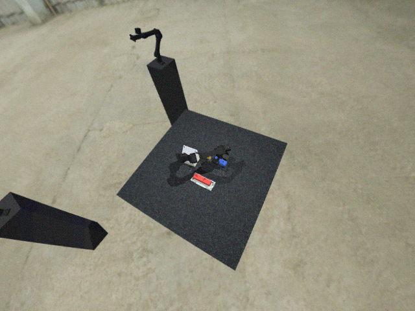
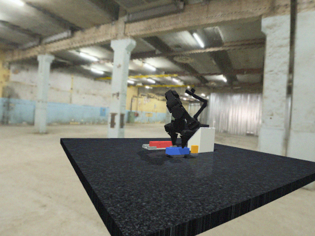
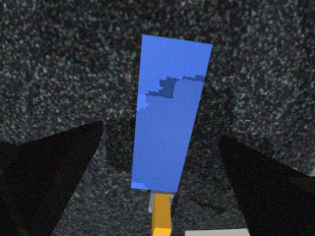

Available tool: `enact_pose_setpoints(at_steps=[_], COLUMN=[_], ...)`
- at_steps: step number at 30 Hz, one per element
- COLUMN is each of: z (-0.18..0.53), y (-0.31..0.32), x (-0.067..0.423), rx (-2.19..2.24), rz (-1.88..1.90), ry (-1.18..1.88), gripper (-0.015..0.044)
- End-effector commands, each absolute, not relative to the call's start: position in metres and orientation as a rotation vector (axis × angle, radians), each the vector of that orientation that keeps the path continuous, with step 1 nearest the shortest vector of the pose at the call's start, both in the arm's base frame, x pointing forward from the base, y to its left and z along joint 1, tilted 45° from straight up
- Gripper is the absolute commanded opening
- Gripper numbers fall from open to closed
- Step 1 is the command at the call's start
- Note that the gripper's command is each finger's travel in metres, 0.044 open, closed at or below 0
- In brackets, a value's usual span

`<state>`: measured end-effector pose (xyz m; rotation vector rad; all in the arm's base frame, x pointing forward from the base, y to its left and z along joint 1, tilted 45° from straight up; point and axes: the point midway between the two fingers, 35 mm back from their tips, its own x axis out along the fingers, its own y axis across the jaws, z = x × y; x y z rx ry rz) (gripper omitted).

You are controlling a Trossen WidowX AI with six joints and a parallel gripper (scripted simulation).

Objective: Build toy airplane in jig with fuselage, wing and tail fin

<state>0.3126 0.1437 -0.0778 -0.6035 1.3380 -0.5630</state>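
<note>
The blue wing (image 1: 221, 162) (image 2: 177, 150) (image 3: 169, 123) lies flat on the dark table top (image 1: 207, 221) (image 2: 177, 192). My gripper (image 1: 224, 154) (image 2: 178, 145) (image 3: 162, 134) is open and empty; it hangs just above the wing with one finger on each side of it. The small orange tail fin (image 1: 209, 157) (image 2: 194, 149) (image 3: 161, 218) lies close to one end of the wing. The red fuselage (image 1: 201, 179) (image 2: 160, 143) sits in the grey cradle (image 1: 211, 186) (image 2: 146, 146), a little way from the wing.
A white block (image 1: 188, 149) (image 2: 203, 139) (image 3: 217, 232) stands right behind the tail fin. A tall dark pedestal (image 1: 167, 87) bearing a camera arm stands at the table's far corner. Another dark pedestal (image 1: 50, 227) stands off the table to the left.
</note>
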Motion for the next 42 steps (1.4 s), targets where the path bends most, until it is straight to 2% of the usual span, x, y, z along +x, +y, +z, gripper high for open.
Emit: enact_pose_setpoints(at_steps=[1, 19, 28, 35, 41, 42], z=[-0.082, -0.101, -0.101, -0.101, -0.094, -0.092], y=[0.139, 0.120, 0.120, 0.120, 0.128, 0.130], x=[0.314, 0.317, 0.317, 0.317, 0.313, 0.312], rx=[-0.610, -0.612, -0.612, -0.612, -0.625, -0.628], rz=[-0.563, -0.564, -0.564, -0.564, -0.547, -0.542], ry=[1.336, 1.335, 1.335, 1.335, 1.310, 1.304], gripper=[0.0440, 0.0440, 0.0204, 0.0157, 0.0000, 0.0000])
